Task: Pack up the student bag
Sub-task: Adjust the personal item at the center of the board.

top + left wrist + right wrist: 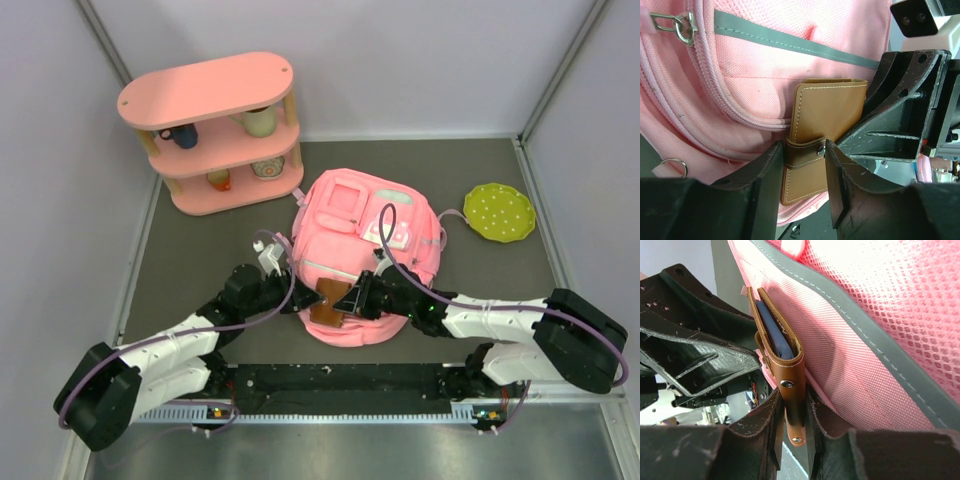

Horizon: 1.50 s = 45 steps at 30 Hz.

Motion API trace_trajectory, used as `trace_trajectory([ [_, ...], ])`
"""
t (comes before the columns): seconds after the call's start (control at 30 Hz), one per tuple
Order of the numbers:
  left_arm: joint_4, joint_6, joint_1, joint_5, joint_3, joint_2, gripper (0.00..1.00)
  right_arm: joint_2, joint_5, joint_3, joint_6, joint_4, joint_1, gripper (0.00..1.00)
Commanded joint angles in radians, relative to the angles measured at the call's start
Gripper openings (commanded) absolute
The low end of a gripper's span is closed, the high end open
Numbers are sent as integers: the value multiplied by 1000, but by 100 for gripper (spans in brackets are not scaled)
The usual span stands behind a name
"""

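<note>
A dark grey mat [200,260] covers the table between pale walls. At its centre lies the student bag [330,250], a large soft pink fabric backpack with its front pockets and a white-and-pink patch [395,232] facing up. Its near end reaches toward the arm bases.

Far left of the bag, just beside its far-left corner, stands a pink oval three-tier shelf [205,90]. It holds a dark blue mug [183,135], a beige cup [260,120] and two smaller cups on the lower tier.

The two black-and-white arms reach in from the near edge and meet at the bag's near end.

To the right of the bag lies a round lime-green dotted plate [498,212], just beside a pink strap.

A flat tan leather wallet [328,300] with a snap strap rests against the bag's near face, below a grey strip [790,42] sewn across the fabric. Seen edge-on from the right wrist, it shows a blue lining.

The right gripper [794,395] is clamped on the wallet, one finger on each flat side, next to the strap.

The left gripper [802,147] has its jaws apart. The wallet's strap shows in the gap, and its right part runs behind one finger. I cannot tell whether those fingers touch the leather.
</note>
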<state>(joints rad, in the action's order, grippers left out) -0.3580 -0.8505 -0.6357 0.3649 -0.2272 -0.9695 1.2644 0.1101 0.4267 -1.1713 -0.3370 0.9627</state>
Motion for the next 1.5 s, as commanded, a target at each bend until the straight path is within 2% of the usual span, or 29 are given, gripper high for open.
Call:
trace_trajectory([
  [0.0,-53,11,-12,12,-14,6,45,13,2,44,10,-34,-5,20],
  [0.23,-16,45,-12,9,-11,41,47,12,2,44,9,-28,-7,20],
  [0.53,10,84,-12,28,-17,38,43,7,0,46,9,-27,-9,20],
  [1.03,-70,51,-12,13,-38,-49,36,21,33,58,15,-42,-7,20],
  [1.23,-85,44,-24,-21,-32,-78,27,43,56,58,15,-57,-9,20],
  [1.47,-143,31,-65,-47,-38,-147,29,66,74,63,15,-71,-9,20],
])
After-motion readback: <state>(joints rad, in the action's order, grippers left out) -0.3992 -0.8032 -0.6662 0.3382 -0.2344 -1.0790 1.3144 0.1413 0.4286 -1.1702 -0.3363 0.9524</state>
